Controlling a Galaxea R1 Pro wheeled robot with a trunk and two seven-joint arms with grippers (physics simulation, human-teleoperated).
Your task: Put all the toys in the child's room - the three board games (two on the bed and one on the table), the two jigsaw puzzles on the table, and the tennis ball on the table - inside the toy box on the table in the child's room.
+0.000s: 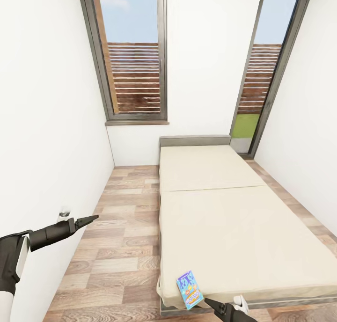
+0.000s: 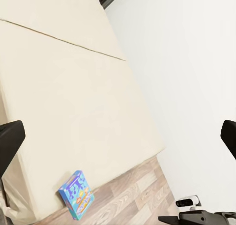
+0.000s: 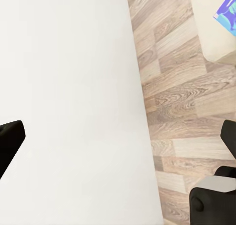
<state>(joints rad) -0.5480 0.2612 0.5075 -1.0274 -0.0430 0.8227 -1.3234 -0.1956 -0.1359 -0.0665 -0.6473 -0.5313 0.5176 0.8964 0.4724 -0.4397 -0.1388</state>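
A small blue board game (image 1: 189,289) is seen lying at the near left corner of the bed (image 1: 234,228), overhanging its edge above the wood-plank floor (image 1: 112,247). The right claw (image 1: 209,303) is held just beside it; the left claw (image 1: 91,218) is held well apart, near the white wall (image 1: 47,125). Both claws are spread, nothing pinched.

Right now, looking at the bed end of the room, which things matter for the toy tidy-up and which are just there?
For the job:
- board game, blue, tilted at the near corner of the bed
- left gripper and right gripper, both empty

Just there:
- windows
- plank floor
- white walls
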